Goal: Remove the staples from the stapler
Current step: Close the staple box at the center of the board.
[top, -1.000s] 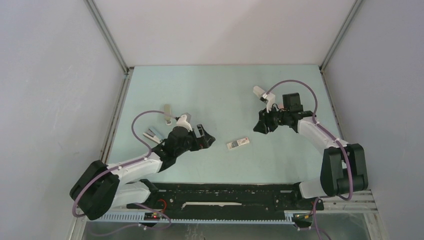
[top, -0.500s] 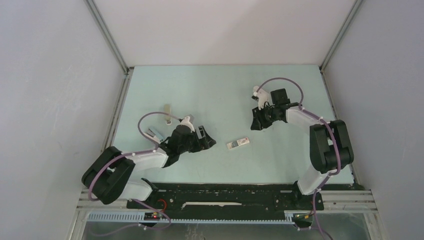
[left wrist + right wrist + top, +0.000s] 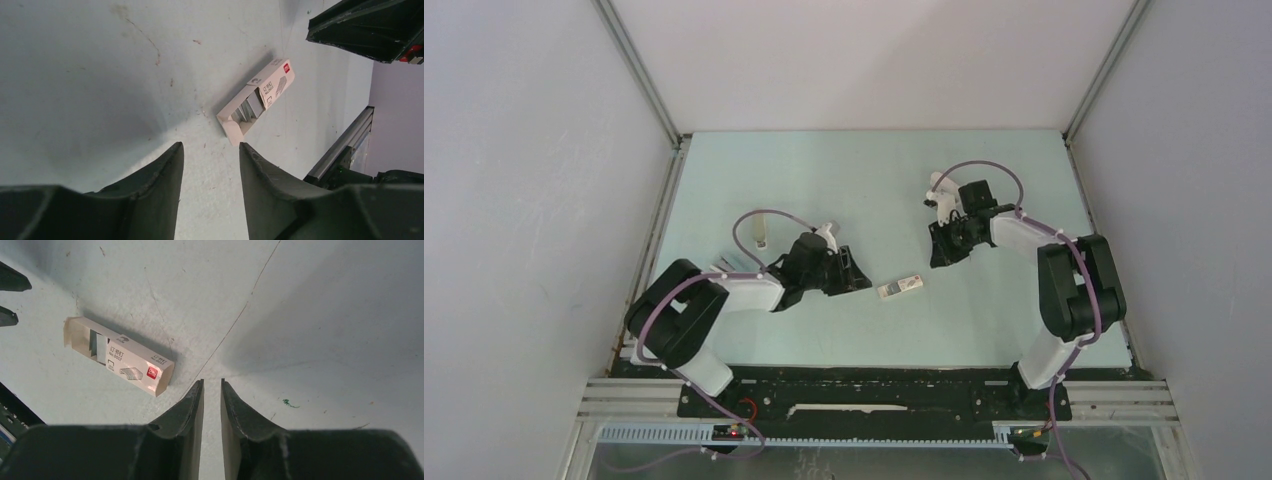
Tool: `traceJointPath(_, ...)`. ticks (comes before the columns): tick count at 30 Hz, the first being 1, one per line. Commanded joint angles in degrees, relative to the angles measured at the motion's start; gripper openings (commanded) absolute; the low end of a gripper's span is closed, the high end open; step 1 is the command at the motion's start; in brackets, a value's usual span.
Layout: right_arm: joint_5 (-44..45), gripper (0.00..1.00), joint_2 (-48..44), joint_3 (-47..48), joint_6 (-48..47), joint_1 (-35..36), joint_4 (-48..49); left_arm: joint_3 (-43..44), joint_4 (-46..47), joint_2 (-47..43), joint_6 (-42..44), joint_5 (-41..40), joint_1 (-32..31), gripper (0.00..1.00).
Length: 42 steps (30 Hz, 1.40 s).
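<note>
- Hovering low over the pale green tabletop (image 3: 844, 180), the left gripper (image 3: 211, 147) has its jaws partly apart with nothing between them.
- The right gripper (image 3: 212, 385) shows only a thin slit between its fingers and also grips nothing.
- The small white rectangular cardboard box (image 3: 900, 287) lies flat between the two grippers, near both and touched by neither.
- The staples (image 3: 252, 106), short silvery-grey metal strips, sit inside that box and show through its open end, which faces the left gripper.
- A small beige oblong object (image 3: 759, 228) lies behind the left arm, and a small white object (image 3: 936, 183) lies behind the right arm. Both are too small to name with certainty, though either may be a stapler.
- Risk: the box looks light, so a nudge from either fingertip would likely slide or spin it and could shake the strips out of the open end.
- Risk: the strips are thin, and a hard pinch could snap or scatter them.
- Risk: both arms point at the same spot, so the fingers could collide if both close in together.
</note>
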Motion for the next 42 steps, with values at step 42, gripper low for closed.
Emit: traceJointPath(42,3.16,0.26,3.99,1.30,-2.84,6.33,-2.52,11.64,-4.06,10.76,2.01,7.69,-3.23,0.25)
